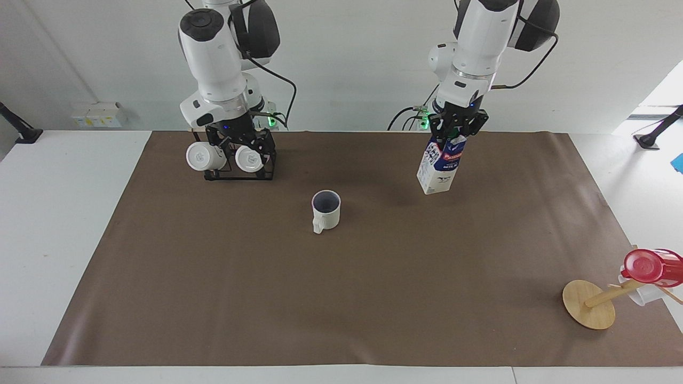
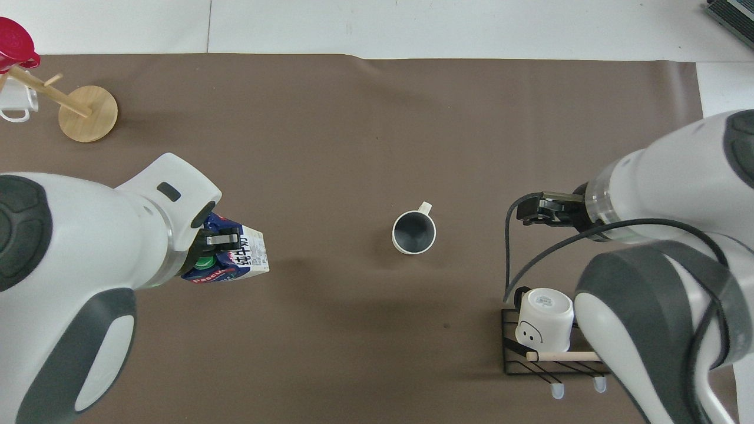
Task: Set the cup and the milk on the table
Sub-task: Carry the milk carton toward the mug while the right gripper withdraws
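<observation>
Across the white counter (image 1: 64,224) a wide brown mat (image 1: 341,298) lies, carrying everything else. Both arms hang raised over the end of the mat nearest the robots. Toward the right arm's end, the right hand (image 1: 238,140) hovers farther from the robots than the black wire mug rack (image 1: 267,168) with its fingers spread wide and nothing in them; two white mugs (image 1: 205,156) lie on their sides in that rack. Toward the left arm's end, the left hand (image 1: 458,124) is clamped on the top of the milk (image 1: 440,170), which hangs slightly tilted above the mat. Between them, farther from the robots than the rack, the cup (image 1: 326,210) stands upright on the mat, well apart from both hands. At the mat's corner farthest from the robots, on the left arm's end, an upright wooden mug tree (image 1: 589,304) carries a red cup (image 1: 652,266).
</observation>
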